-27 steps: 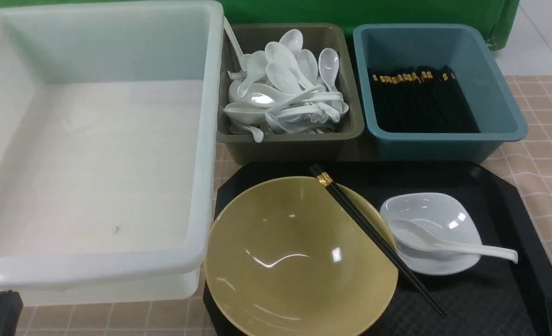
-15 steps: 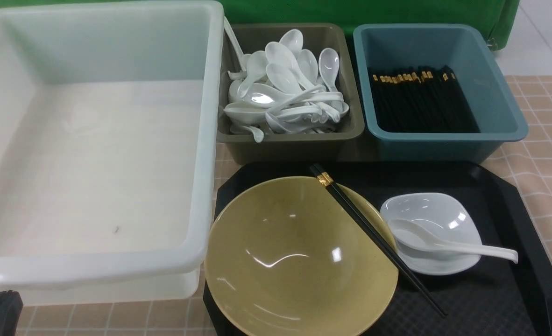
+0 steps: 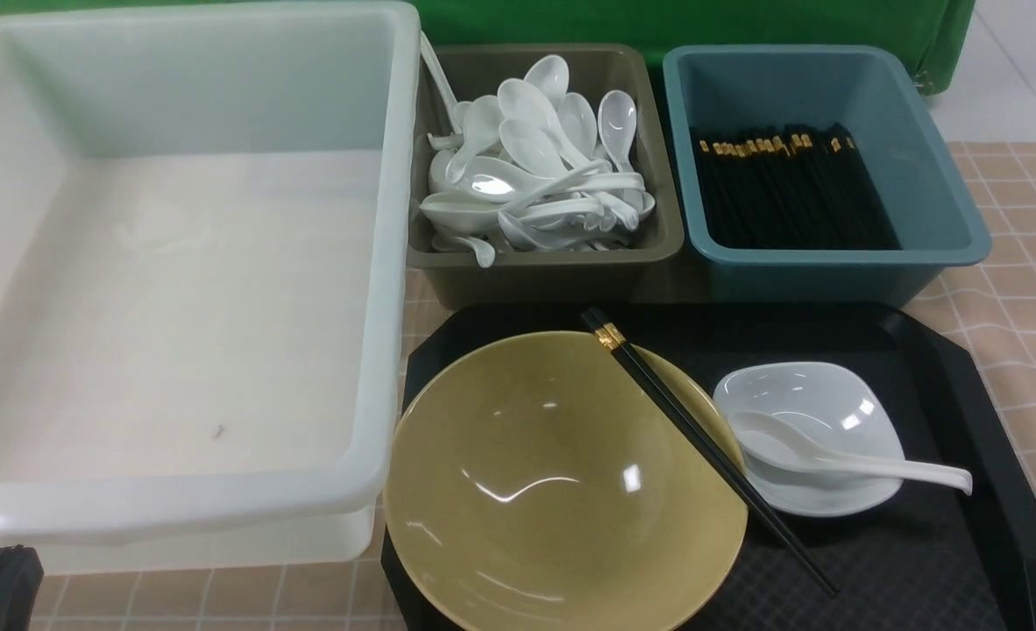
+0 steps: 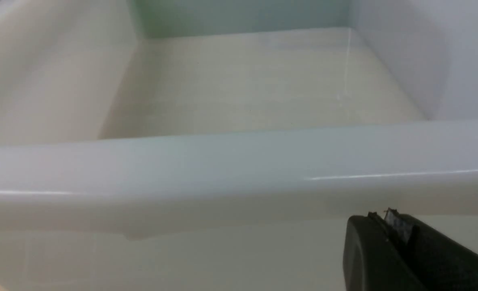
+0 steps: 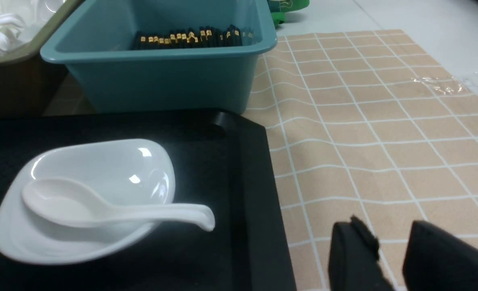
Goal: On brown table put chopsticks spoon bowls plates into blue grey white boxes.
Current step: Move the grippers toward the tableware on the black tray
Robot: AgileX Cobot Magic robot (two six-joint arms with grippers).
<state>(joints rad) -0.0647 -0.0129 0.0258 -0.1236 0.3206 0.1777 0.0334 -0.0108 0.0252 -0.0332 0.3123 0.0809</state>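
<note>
A big olive-yellow bowl sits on a black tray. A pair of black chopsticks lies across the bowl's right rim. A white spoon rests in a small white dish; both show in the right wrist view, spoon and dish. The white box is empty. My left gripper is shut and empty, just before the white box's near wall. My right gripper is open and empty over the tablecloth, right of the tray.
A grey-brown box holds several white spoons. A blue box holds several black chopsticks. The checked brown tablecloth runs right of the tray. A green backdrop stands behind the boxes.
</note>
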